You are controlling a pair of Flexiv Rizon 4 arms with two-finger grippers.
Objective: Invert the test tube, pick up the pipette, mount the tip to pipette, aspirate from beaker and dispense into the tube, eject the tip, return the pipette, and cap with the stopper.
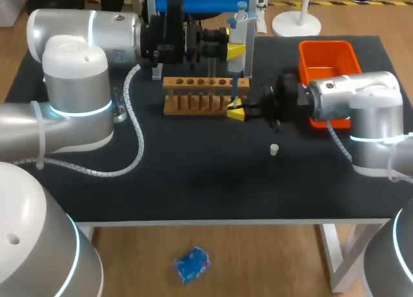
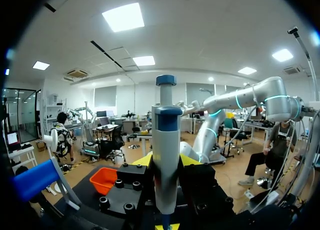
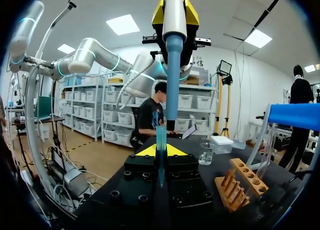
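Pinching shut on the tip (image 3: 160, 140) with the right gripper's (image 1: 235, 110) jaws, one yellow end on each side, pointy end down, open mouth up. Squeezing shut on the pipette (image 1: 237, 35) with the left gripper's (image 1: 235, 50) jaws, round the fat grey body, blue button on top.

Nearest, down on the worktop (image 1: 193, 181), well in front of the rack (image 1: 203, 84) and out past its right end: the little white stopper (image 1: 274, 149), all alone. Next, just in front of the rack's right end: the right gripper with the tip. Off past the rack's left end, partly hidden by the left arm: the glass beaker (image 3: 206, 154). Over the rack's right end, right above the tip: the pipette, standing straight, thin blue nose aimed down, close to the tip's mouth but not in it yet. Farthest, well beyond the rack's right end: an orange bin (image 1: 329, 51).

Looks like the step of fitting the tip.

Very light tip, thin plastic, easy to squash or knock crooked. Best held softly round the middle and kept straight. Stiff, smooth pipette, heavier than the tip. Best gripped on the thick body, never on the thin nose or the button. Needs a straight push down, or risks a wonky fit.
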